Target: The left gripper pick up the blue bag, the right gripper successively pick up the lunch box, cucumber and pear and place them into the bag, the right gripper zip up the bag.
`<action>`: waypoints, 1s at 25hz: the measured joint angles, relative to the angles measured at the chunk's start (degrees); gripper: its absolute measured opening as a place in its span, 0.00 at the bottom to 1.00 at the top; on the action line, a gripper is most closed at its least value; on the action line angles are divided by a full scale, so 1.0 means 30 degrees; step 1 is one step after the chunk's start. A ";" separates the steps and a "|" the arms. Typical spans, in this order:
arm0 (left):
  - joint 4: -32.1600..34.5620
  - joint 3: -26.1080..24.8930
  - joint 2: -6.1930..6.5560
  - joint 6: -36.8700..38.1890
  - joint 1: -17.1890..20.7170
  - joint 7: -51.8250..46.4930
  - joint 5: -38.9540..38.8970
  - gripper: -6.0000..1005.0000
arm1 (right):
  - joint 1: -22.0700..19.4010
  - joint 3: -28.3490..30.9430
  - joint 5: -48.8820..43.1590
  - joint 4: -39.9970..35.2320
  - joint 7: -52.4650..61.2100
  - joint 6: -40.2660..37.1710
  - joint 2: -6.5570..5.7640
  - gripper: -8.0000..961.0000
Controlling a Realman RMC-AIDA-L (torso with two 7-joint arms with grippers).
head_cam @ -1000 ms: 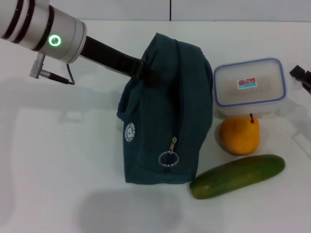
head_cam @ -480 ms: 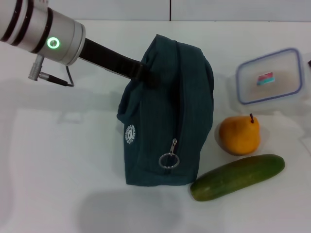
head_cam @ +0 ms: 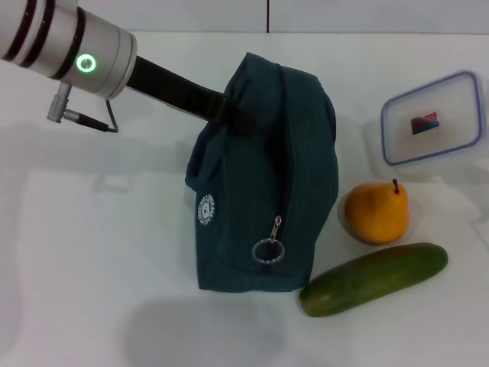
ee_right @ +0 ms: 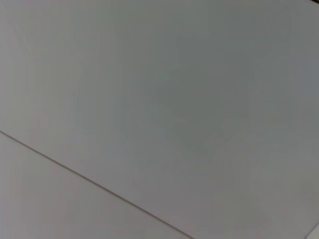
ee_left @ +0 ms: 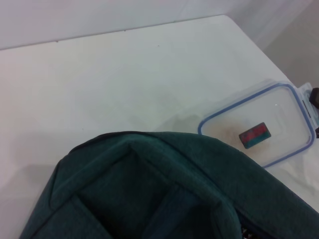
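Although the right pincer is out of view, the lunch box (head_cam: 432, 118) hangs tilted to the right of the blue bag (head_cam: 263, 183), which the left pincer (head_cam: 226, 113) holds as it stands on the surface (head_cam: 92, 252); its jaws are hidden.

A: What is lying under everything?

B: A plain white counter (head_cam: 114, 252) is filling nearly the whole head view, and soft grey shadows are falling across it.

A: And behind it?

B: A pale grey wall (head_cam: 367, 14) is running along the counter's far edge, with a thin dark vertical seam (head_cam: 268, 15) dividing it. In the left wrist view the counter's corner (ee_left: 227, 20) is showing against a light surface beyond. The right wrist view is showing only a flat grey surface (ee_right: 189, 89) crossed by a thin slanting line (ee_right: 94, 184).
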 joint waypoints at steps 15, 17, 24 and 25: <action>0.0028 0.0001 0.0001 -0.0019 -0.0124 0.0000 0.0001 0.05 | -0.0027 0.0133 0.0629 0.0220 0.0583 -0.2238 -0.0044 0.10; 0.0011 0.0001 0.0001 -0.0019 -0.0174 -0.0001 0.0001 0.05 | -0.0003 0.0133 0.0787 0.0196 0.0697 -0.2551 -0.0047 0.10; -0.0001 0.0000 0.0000 -0.0017 -0.0212 0.0000 0.0001 0.05 | 0.0171 0.0132 0.1297 0.0089 0.1012 -0.3353 -0.0035 0.09; -0.0002 0.0000 0.0001 -0.0017 -0.0215 -0.0001 0.0002 0.05 | 0.0185 0.0132 0.1310 0.0089 0.1014 -0.3328 -0.0033 0.09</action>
